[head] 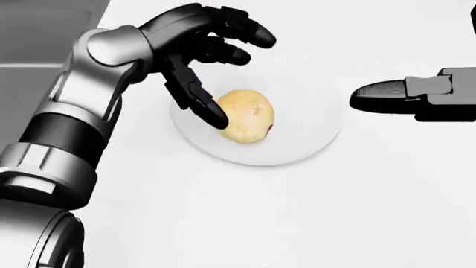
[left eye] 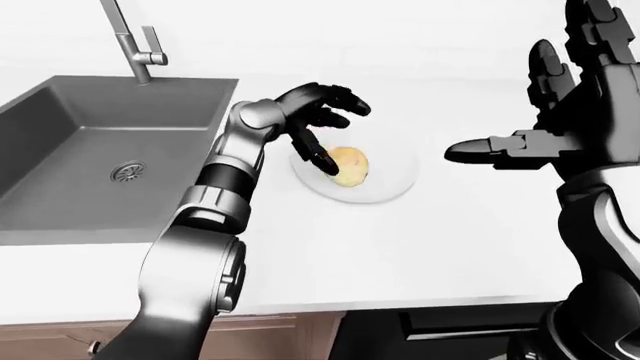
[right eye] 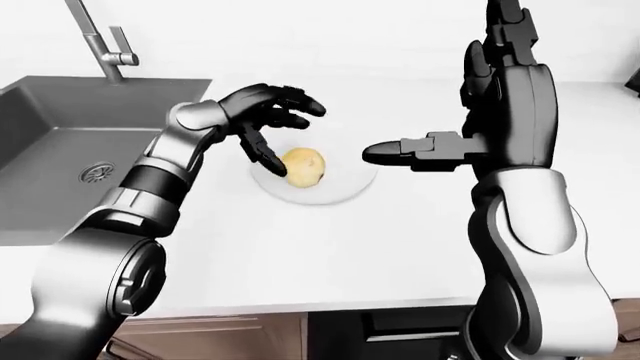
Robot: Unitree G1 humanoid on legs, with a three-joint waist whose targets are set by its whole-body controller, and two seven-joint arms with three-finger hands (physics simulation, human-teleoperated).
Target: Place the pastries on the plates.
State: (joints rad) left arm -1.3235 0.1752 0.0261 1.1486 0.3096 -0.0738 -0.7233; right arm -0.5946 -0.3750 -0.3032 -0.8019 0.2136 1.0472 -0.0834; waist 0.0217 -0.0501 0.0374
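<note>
A round golden pastry [head: 248, 116] with a small red spot lies on the white plate [head: 312, 142], left of the plate's middle. My left hand [head: 232, 75] hovers over the plate's upper left, open with fingers spread. Its thumb [head: 205, 103] touches the pastry's left side, and the other fingers stand clear above it. My right hand [right eye: 445, 94] is held upright to the right of the plate, open, with its thumb [head: 379, 95] pointing left toward the plate and nothing in it.
A grey sink [left eye: 60, 135] with a faucet [left eye: 130, 41] is set into the white counter [left eye: 400, 240] at the left of the eye views. The counter's near edge runs along the bottom, with wooden and dark cabinet fronts [left eye: 470, 330] below.
</note>
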